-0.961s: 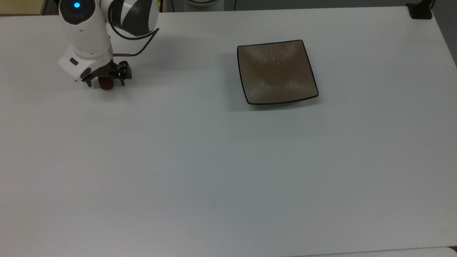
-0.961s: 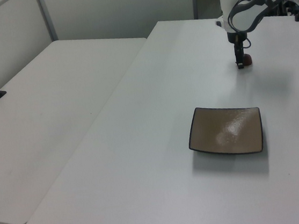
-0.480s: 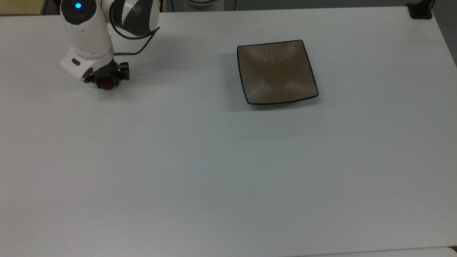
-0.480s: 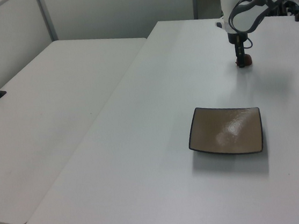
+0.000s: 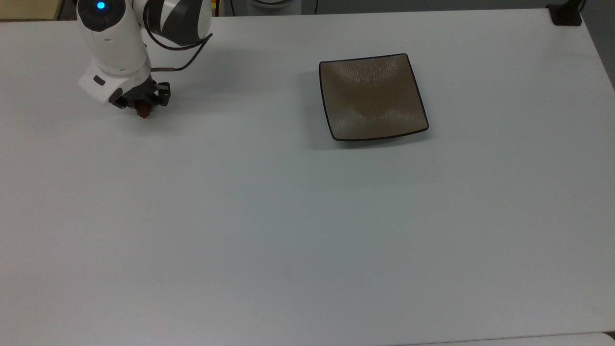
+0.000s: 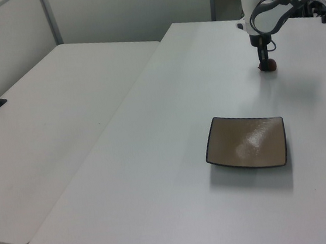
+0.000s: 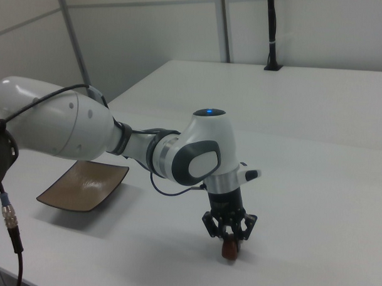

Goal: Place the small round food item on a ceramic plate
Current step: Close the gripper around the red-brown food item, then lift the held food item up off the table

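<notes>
The arm reaches out over the white table (image 5: 288, 216) with its wrist bent so the gripper (image 5: 142, 106) points straight down near the top view's upper left corner. A blue light glows on top of the wrist housing (image 5: 100, 6), and a dark cable (image 5: 185, 48) loops from the forearm to the hand. In the right view the gripper (image 7: 229, 240) hangs vertically below the white wrist, its fingers (image 7: 220, 234) drawn in and pinching the small round food item (image 7: 229, 249), whose dark reddish-brown lower end pokes out beneath the fingertips, just above or touching the table; which one cannot be told. In the left view the item (image 6: 268, 66) sits at the gripper's tip at the far end of the table. The ceramic plate (image 5: 373, 96) lies flat and bare, well apart from the gripper, toward the top view's right.
</notes>
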Tool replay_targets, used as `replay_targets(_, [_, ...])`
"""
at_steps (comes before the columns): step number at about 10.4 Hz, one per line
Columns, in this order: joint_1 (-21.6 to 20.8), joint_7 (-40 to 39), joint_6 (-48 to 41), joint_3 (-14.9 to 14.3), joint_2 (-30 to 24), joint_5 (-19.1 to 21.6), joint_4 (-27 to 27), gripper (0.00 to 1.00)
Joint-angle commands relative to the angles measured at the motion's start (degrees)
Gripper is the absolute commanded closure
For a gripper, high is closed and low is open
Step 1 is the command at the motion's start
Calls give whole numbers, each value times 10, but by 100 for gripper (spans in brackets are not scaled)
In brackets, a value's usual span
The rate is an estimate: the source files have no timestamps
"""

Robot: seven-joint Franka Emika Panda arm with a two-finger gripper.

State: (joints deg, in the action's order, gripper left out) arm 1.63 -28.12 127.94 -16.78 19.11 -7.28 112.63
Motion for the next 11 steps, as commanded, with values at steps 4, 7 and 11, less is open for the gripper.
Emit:
replay_targets(4, [-8, -8, -194, 8, -94, 3, -72, 82])
replay_targets(7, [-10, -8, -302, 32, -129, 47, -142, 81])
replay_targets(11, [-22, 2, -393, 76, -158, 94, -216, 80])
